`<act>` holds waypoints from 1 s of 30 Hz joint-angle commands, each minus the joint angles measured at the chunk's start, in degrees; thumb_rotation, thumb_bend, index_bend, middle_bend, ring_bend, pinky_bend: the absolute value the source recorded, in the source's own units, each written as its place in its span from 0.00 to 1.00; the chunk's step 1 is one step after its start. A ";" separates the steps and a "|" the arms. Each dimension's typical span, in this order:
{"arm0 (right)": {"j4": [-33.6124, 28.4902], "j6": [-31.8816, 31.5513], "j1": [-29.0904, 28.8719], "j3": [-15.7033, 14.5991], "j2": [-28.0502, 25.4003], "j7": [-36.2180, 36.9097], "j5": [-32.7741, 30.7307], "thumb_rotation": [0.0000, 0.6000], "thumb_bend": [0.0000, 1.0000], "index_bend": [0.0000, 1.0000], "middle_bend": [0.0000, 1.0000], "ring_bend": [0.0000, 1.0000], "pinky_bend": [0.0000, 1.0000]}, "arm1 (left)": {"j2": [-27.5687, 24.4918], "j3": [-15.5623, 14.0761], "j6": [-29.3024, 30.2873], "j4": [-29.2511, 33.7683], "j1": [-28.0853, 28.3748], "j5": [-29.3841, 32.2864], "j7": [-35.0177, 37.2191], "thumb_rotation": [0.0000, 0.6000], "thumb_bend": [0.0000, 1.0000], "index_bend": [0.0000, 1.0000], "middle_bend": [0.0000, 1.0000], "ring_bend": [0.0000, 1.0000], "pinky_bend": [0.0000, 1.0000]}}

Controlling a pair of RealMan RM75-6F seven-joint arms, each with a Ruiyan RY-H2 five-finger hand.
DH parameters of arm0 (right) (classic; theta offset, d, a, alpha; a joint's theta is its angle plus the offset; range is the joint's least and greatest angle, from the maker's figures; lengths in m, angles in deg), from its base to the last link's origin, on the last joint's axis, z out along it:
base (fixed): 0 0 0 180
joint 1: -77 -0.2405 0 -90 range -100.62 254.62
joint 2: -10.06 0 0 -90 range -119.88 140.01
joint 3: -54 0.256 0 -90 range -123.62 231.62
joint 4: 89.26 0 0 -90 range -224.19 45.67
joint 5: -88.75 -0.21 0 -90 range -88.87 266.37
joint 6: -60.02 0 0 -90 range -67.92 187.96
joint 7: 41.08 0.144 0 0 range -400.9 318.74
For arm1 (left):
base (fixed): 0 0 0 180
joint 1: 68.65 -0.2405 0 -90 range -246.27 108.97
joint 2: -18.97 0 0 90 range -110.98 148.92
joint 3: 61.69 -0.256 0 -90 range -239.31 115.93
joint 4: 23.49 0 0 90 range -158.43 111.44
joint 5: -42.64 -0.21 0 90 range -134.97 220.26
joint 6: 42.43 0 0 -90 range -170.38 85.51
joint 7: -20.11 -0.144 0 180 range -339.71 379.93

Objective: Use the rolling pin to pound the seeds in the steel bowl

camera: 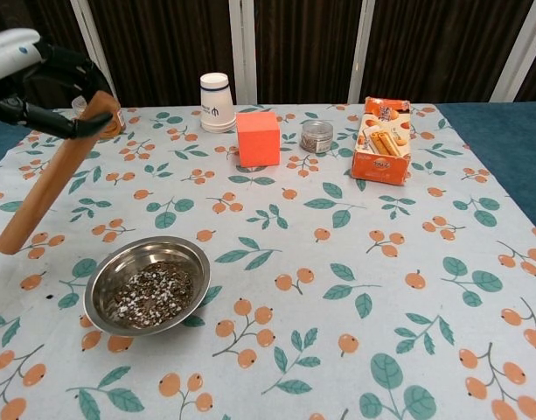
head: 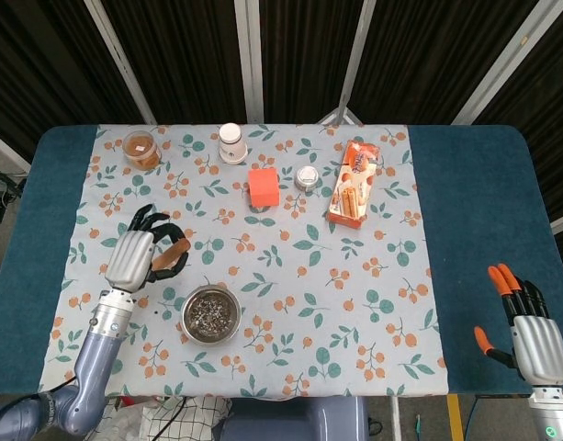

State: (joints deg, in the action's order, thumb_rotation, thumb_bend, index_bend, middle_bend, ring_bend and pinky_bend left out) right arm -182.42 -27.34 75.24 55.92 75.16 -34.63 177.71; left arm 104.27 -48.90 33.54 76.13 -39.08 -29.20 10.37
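1. Now your left hand (camera: 27,74) grips the pin (camera: 49,179) near its top end, fingers (head: 171,241) curled round it.
2. Your pin hangs tilted off the table, its free end low and left of the bowl (camera: 147,284).
3. Seeds (camera: 151,295) lie in the bowl.
4. Your right hand (head: 529,333) holds nothing, fingers straight and slightly apart.

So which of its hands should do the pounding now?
The left hand. It already holds the rolling pin tilted in the air, beside the steel bowl of seeds. The right hand is empty at the table's right edge.
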 commanded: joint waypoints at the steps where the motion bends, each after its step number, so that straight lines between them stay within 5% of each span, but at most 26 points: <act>1: 0.00 -0.01 0.01 0.01 -0.03 0.04 -0.01 1.00 0.37 0.00 0.00 0.00 0.00 | 0.65 0.17 2.27 1.13 -1.01 -3.31 4.18 1.00 0.68 0.67 0.71 0.26 0.19; 9: 0.04 0.05 -0.02 0.07 -0.07 0.25 -0.01 1.00 0.37 0.00 0.00 0.00 0.00 | 2.86 1.13 4.69 1.12 -1.33 -6.83 9.80 1.00 0.69 0.68 0.75 0.38 0.48; 20: -0.02 0.17 -0.05 0.04 -0.07 0.24 0.02 1.00 0.37 0.00 0.00 0.00 0.00 | 4.46 1.88 6.55 4.06 -1.04 -11.30 14.48 1.00 0.69 0.68 0.77 0.40 0.50; 30: 0.01 -0.05 0.09 0.09 -0.16 0.67 -0.04 1.00 0.37 0.00 0.00 0.00 0.00 | 8.53 -1.66 9.34 0.21 -0.59 -20.60 23.34 1.00 0.69 0.68 0.77 0.43 0.51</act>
State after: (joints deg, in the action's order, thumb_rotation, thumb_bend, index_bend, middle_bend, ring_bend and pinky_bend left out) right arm -182.41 -27.40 75.33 56.01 75.00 -33.96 177.67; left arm 111.71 -49.52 41.95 78.09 -39.80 -47.83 31.29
